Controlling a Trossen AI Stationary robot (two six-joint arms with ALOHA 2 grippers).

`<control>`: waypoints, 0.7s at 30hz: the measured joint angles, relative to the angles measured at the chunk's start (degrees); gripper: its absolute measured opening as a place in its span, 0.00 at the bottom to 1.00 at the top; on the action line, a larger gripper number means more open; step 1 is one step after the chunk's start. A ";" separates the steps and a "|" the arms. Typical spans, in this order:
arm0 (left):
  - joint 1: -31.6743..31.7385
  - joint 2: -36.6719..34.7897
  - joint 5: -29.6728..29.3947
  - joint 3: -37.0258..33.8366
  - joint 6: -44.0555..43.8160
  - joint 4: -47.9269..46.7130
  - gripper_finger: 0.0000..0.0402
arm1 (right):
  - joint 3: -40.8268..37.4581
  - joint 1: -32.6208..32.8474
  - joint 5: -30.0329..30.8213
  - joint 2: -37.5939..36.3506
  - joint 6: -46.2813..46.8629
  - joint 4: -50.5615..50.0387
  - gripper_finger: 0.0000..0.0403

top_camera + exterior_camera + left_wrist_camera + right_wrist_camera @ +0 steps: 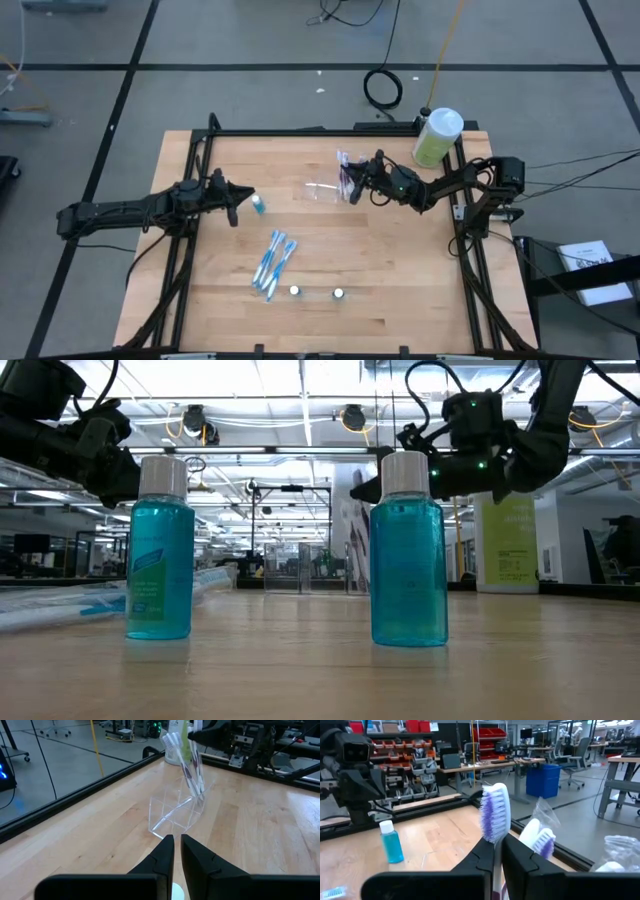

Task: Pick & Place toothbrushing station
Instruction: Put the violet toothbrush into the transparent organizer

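The toothbrushing station, a clear plastic tray [175,815], rests by its base on the wood in the far middle of the table [322,190]. At least three white-and-purple toothbrushes [186,765] stand tilted with their lower ends in its taller end. My right gripper [498,847] reaches in level from the table's right [354,184] and is shut on one of them. My left gripper [177,842] waits at the left [237,208], pointing toward the tray, shut and with nothing in it. A small blue bottle [258,205] stands just beyond its tips. My right gripper pinches one toothbrush between its two fingers, just below the bristled head [494,837]. The fingers come level from the table's right and lie across the brush. The head stands up above the fingers, and the brush's lower end [200,790] reaches down into the tray.
Blue packaged toothbrushes [272,262] lie near the table's middle. Two small blue bottles [295,291] [338,294] stand near the front edge. A green bottle with a white cap [437,135] stands at the far right corner. Crinkled clear plastic [620,850] lies beside the held brush.
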 joint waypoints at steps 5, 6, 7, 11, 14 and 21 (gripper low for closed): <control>0.00 -0.01 0.00 0.00 -0.01 0.01 0.09 | 0.00 0.00 0.01 0.00 -0.01 -0.56 0.02; -0.02 -0.01 0.00 0.00 0.00 -0.01 0.09 | 0.00 0.00 0.01 0.00 -0.01 -0.92 0.02; 0.00 -0.02 0.00 0.00 0.01 -0.02 0.09 | 0.00 0.00 0.01 0.00 -0.01 -1.30 0.02; -0.02 -0.02 0.00 0.00 0.00 -0.01 0.09 | 0.00 0.00 0.03 0.00 -0.01 -3.87 0.02; -0.02 -0.02 0.00 0.00 0.01 0.00 0.09 | 0.00 0.00 0.05 0.00 -0.01 -4.16 0.02; -0.02 -0.02 0.00 0.00 0.01 -0.02 0.09 | 0.02 -0.27 1.40 -0.06 -0.03 -7.43 0.11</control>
